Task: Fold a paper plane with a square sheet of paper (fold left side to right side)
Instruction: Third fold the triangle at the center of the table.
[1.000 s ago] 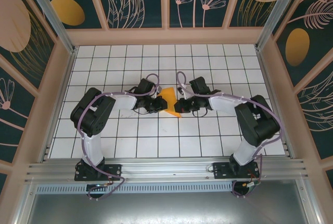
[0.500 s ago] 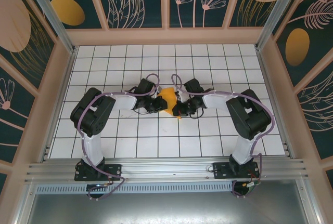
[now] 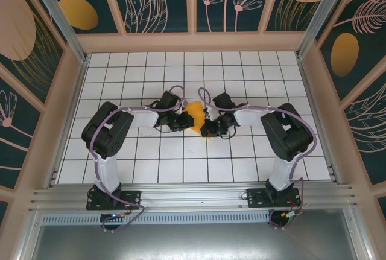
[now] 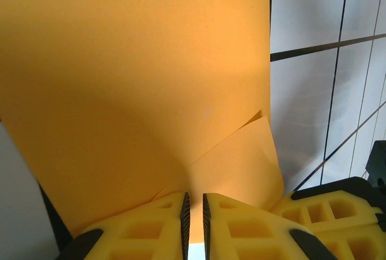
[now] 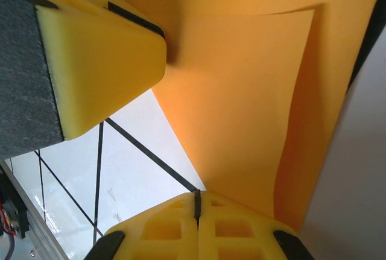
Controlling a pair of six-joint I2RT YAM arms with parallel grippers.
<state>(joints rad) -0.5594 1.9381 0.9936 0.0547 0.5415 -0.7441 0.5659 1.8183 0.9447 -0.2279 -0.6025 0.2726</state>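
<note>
The square sheet of paper (image 3: 195,115) is bright orange and lies flat with one end folded over at the middle of the tiled table, between my two grippers. My left gripper (image 3: 186,119) is at its left side. In the left wrist view the jaws of the left gripper (image 4: 194,195) are nearly together with the paper's (image 4: 132,79) lower edge running into the narrow gap. My right gripper (image 3: 207,126) is shut at the sheet's right lower edge. In the right wrist view the right gripper (image 5: 197,192) meets the paper's (image 5: 241,91) corner, and a left finger (image 5: 102,61) shows at upper left.
The white tiled table (image 3: 241,163) with black grid lines extends on all sides of the paper. Wooden side walls (image 3: 72,91) enclose it. An aluminium rail (image 3: 193,196) runs along the near edge by the arm bases.
My right gripper has moved down at the paper's right edge. The sheet's folded end has been brought down onto it. The left gripper has stayed put.
</note>
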